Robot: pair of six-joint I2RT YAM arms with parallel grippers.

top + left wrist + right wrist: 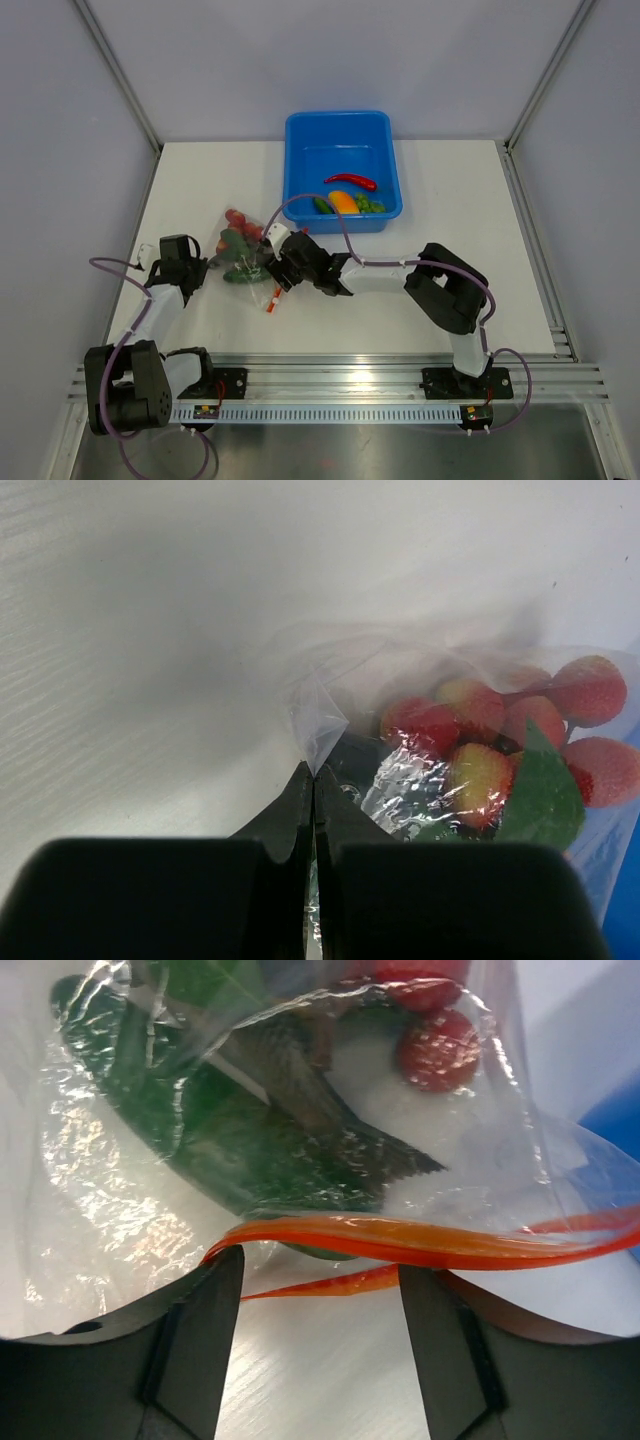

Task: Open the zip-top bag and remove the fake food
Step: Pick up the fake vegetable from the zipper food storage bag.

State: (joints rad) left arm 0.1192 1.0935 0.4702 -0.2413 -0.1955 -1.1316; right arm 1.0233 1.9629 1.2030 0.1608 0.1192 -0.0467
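The zip-top bag [240, 255] lies left of the table's middle, its orange-red zip strip [273, 300] towards the right. It holds a cluster of red and yellow balls [500, 720], green vegetables [250, 1150] and a silvery fish [300, 1080]. My left gripper [200, 268] is shut on the bag's clear corner [318, 730]. My right gripper [278, 272] is open at the bag's mouth; in the right wrist view [320, 1275] the zip strip [420, 1240] runs across its fingertips, its two halves parted. A red chili [352, 181], orange pepper [343, 200] and green vegetables [370, 205] lie in the tub.
The blue tub [340, 118] stands at the back centre, just beyond the bag and the right arm. Its blue side shows at the right edge of the right wrist view [610, 1120]. Grey walls enclose the white table.
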